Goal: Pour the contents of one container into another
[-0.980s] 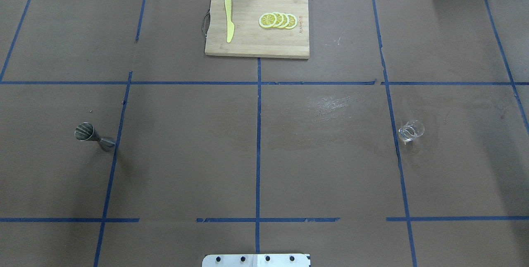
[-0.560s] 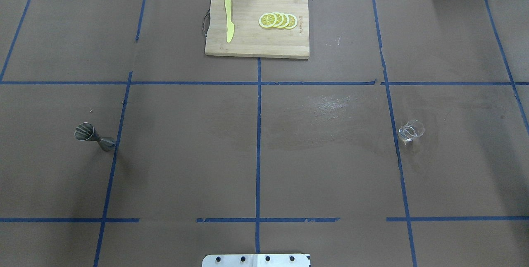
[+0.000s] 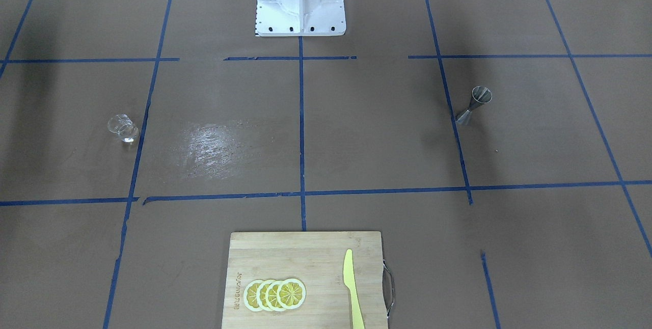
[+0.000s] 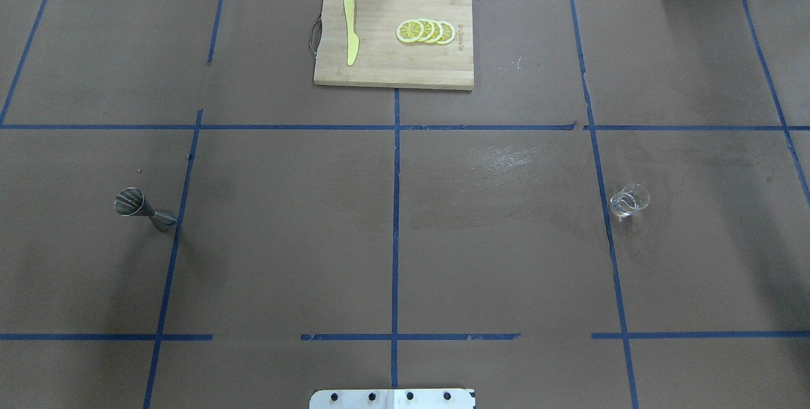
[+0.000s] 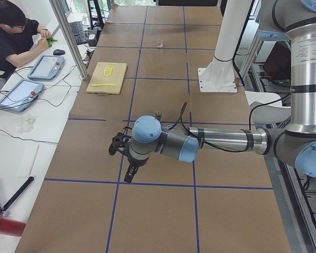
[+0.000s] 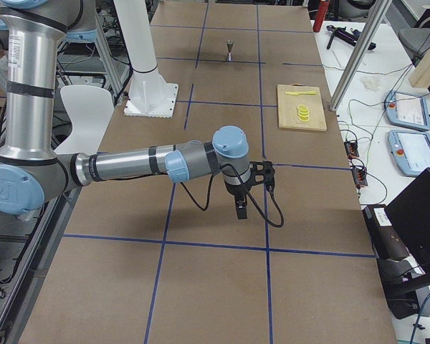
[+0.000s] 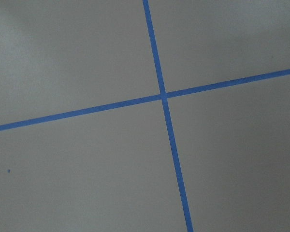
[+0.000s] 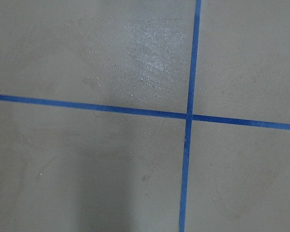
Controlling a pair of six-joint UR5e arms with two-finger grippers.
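Clearly, nothing is held yet. The small clear glass cup [image 4: 628, 201] stands upright on the robot's right side of the brown paper-covered worktop [image 4: 493, 257], just beside a blue tape line [image 4: 615, 270]. It is well apart from the silver hourglass-shaped steel jigger [image 4: 142, 207], which stands on the left side.

The left end effector [image 5: 127, 167] and right end effector [image 6: 241, 206] hang over bare worktop, and I cannot tell whether either is spread or pressed together.

The cup is likely stiff, smooth, slippery and breakable, with its weight low in the thick base. A gentle side pinch across the rounded wall seems best. The jigger looks light and tippy, so its narrow waist is the place to steady it.
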